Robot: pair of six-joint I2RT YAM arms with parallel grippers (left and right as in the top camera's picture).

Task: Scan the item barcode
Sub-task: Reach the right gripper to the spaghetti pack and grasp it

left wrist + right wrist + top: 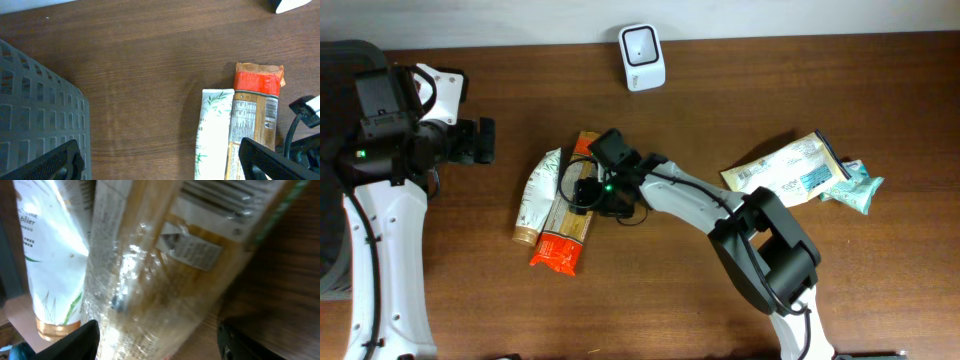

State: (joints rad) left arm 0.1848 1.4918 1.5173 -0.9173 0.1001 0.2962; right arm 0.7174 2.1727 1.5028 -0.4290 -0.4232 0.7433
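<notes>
1. Counter (470,300): dark brown wood grain, with a pale strip of wall along its far edge.
2. White tube (537,195): lies flat left of centre, printed with green leaves. Its coppery cap (525,237) points to the near side and its crimped end to the far side.
3. Cream pouch (785,170): lies flat and tilted at the right, with a teal panel and black print.
4. Teal packet (855,187): crumpled, touching the pouch's right end.
5. Grey lattice basket (35,110): plastic, at the left, well apart from the tube.
</notes>
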